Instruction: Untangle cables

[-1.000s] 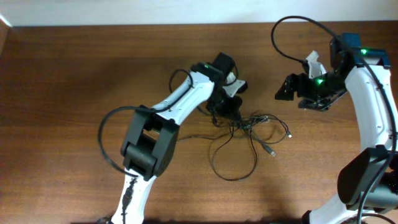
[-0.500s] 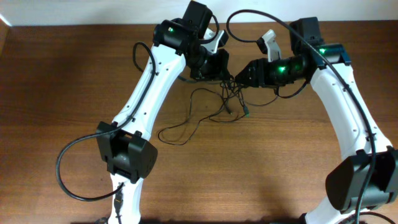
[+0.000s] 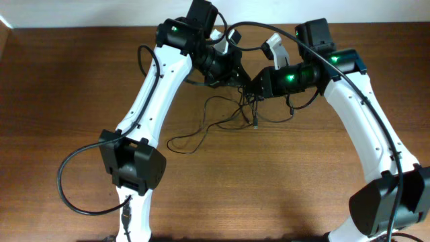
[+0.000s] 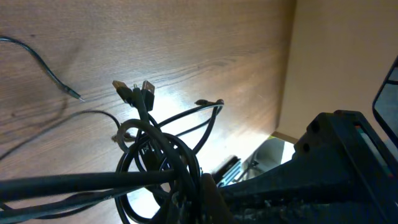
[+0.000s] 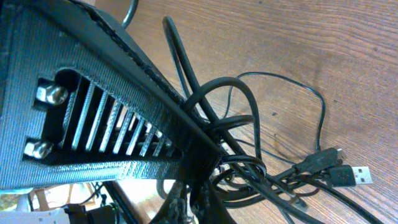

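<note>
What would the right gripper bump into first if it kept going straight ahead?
The cables: the bundle sits at the fingertips of the right gripper. Just behind comes the left gripper, facing it, though I can't tell if their heights match.

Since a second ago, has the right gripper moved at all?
Yes. The right gripper has moved left, away from the right edge of the table, in to the cables beside the left gripper.

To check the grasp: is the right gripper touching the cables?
Touching. The right wrist view shows the cables pressed between the fingertips of the right gripper.
</note>
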Motion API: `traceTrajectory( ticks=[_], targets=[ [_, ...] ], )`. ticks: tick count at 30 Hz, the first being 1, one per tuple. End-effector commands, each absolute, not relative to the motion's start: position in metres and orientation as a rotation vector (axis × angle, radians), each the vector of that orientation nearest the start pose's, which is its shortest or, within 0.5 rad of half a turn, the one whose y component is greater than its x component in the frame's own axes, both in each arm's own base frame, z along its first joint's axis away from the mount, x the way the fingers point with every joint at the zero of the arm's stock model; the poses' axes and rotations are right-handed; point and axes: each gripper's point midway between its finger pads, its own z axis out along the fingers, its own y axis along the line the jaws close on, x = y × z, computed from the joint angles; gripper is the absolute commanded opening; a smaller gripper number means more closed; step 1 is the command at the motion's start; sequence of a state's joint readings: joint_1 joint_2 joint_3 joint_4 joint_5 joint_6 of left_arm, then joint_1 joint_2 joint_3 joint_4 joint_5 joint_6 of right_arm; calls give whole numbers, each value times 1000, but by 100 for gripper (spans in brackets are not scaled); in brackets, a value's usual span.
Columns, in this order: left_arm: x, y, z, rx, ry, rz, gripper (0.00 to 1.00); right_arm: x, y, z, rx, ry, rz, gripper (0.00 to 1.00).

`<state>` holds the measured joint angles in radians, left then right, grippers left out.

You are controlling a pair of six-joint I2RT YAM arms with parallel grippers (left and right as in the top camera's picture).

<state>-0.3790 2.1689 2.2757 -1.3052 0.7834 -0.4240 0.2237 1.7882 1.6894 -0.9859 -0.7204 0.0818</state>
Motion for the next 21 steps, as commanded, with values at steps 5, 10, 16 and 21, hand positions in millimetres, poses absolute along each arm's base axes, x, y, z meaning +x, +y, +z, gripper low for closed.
traceTrajectory(
  ticks=[5,10,16,21],
  targets=[
    [411,-262,242,124,2804,-1215,0,395,166,244,-248,2565,896,4],
    [424,-241,225,69,2836,-969,1,376,143,307,-205,2410,852,4],
    [417,-238,222,93,2866,-954,0,351,114,342,-119,2341,845,23],
    [399,-264,247,271,2777,-1288,0,378,139,240,-139,2659,753,63]
  ],
)
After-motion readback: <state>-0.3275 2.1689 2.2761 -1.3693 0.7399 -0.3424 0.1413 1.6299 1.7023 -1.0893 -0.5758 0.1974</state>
